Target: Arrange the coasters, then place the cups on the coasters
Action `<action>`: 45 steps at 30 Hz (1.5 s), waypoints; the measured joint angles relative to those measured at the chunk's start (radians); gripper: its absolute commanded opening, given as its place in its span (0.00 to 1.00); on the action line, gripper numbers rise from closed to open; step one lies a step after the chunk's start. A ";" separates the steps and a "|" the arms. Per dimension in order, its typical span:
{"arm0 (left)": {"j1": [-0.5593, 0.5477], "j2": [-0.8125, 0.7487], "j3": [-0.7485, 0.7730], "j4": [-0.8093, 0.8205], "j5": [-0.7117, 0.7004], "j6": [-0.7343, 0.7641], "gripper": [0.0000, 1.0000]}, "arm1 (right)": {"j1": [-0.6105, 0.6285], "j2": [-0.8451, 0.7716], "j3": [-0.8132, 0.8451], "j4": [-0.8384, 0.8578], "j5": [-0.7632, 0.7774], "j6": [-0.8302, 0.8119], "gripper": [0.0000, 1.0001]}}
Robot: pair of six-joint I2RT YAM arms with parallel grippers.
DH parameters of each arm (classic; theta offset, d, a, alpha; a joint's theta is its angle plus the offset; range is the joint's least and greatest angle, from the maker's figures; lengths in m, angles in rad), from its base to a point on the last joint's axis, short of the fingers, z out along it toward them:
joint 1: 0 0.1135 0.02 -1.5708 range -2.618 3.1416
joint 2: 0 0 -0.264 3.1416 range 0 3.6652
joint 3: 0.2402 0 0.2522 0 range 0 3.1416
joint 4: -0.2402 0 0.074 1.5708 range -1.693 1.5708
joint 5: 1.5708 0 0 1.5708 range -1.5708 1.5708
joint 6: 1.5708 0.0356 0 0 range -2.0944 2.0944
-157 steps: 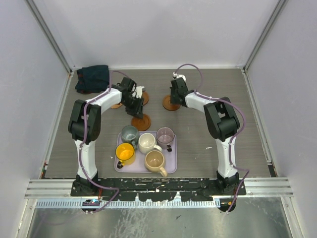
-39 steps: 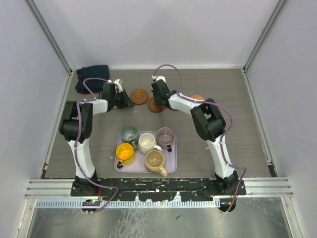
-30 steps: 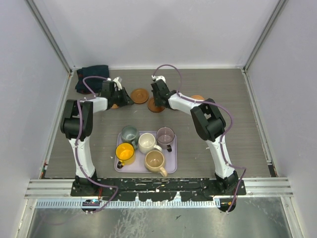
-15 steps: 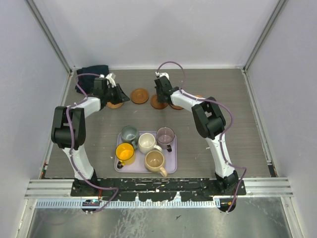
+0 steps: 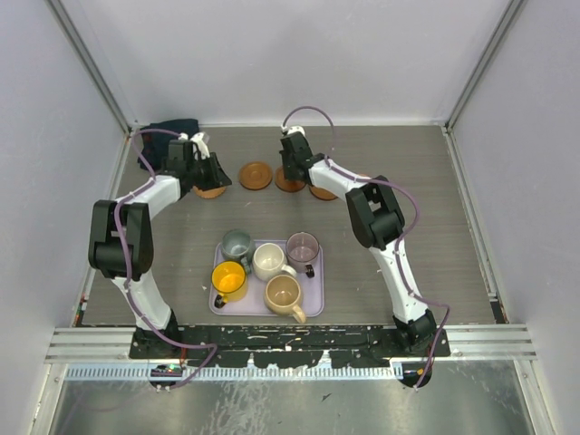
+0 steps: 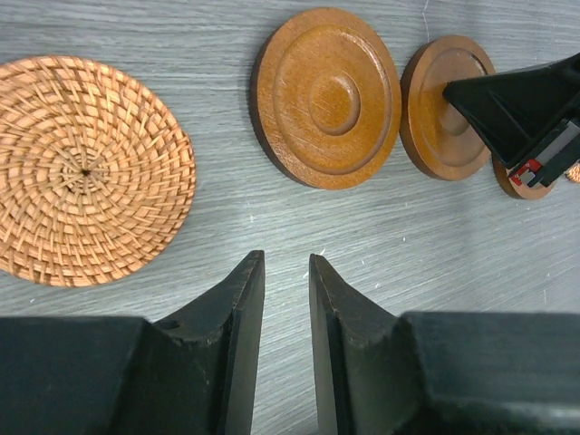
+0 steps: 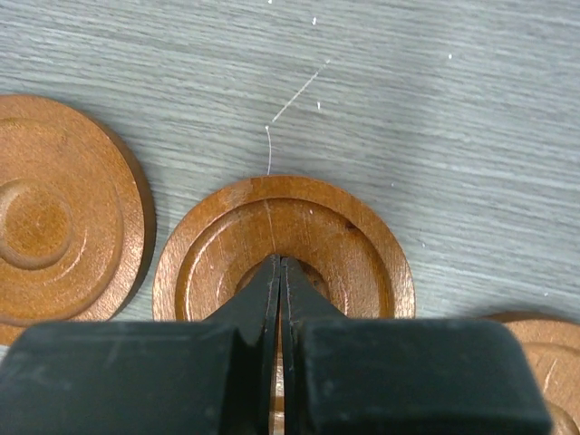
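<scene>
the right gripper [image 7: 279, 261] has its jaws pressed together with no gap. the joined tips rest on the middle of a round brown wooden coaster with raised rings [image 7: 349, 240], touching its top face rather than clasping it. the left gripper [image 6: 283, 261] holds its jaws a narrow slit apart with nothing between them, over the bare grey wood-grain table [image 6: 408, 254]. just ahead of its tips lie a round woven straw coaster [image 6: 86, 169] and a second round brown wooden coaster [image 6: 326, 95], near each other but apart.

taking the lavender rectangular tray [image 5: 313, 304] as the marker, the coasters sit in a rough row well beyond its far edge. the woven one lies past the far left corner and the second wooden one past the middle of the far edge. the one under the right gripper is just to the right of that. a third round brown wooden coaster [image 5: 323, 192] lies just beside it, past the far right corner.

all five cups stand upright on the tray. the grey-green mug [image 5: 237, 245] is at its far left, the translucent purple-grey mug [image 5: 303, 246] at its far right and the white mug [image 5: 269, 261] between them. the yellow mug [image 5: 228, 277] is at the near left and the tan mug [image 5: 285, 294] at the near edge. a dark blue folded cloth [image 5: 181, 128] lies farther off than the coasters, toward the table's far left corner.
</scene>
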State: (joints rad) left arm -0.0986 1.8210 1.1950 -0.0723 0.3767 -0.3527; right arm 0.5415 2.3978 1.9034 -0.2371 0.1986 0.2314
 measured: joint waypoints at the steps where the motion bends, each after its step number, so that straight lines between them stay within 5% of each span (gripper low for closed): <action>1: 0.001 0.000 0.006 -0.014 -0.005 0.003 0.28 | 0.000 0.004 0.005 0.001 -0.002 -0.003 0.05; 13: 0.003 0.000 0.076 -0.087 -0.061 0.045 0.29 | 0.010 0.013 0.043 -0.002 -0.056 -0.051 0.10; 26: 0.029 0.000 0.074 -0.105 -0.072 0.047 0.29 | 0.119 0.046 0.280 -0.009 -0.080 -0.122 0.13; 45: 0.048 0.000 0.065 -0.105 -0.078 0.046 0.29 | 0.124 0.177 0.292 -0.029 -0.122 -0.117 0.12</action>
State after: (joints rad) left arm -0.0502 1.8214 1.2602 -0.1768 0.2985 -0.3065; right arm 0.6651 2.5744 2.1956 -0.2665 0.0769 0.1139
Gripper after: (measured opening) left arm 0.286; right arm 0.126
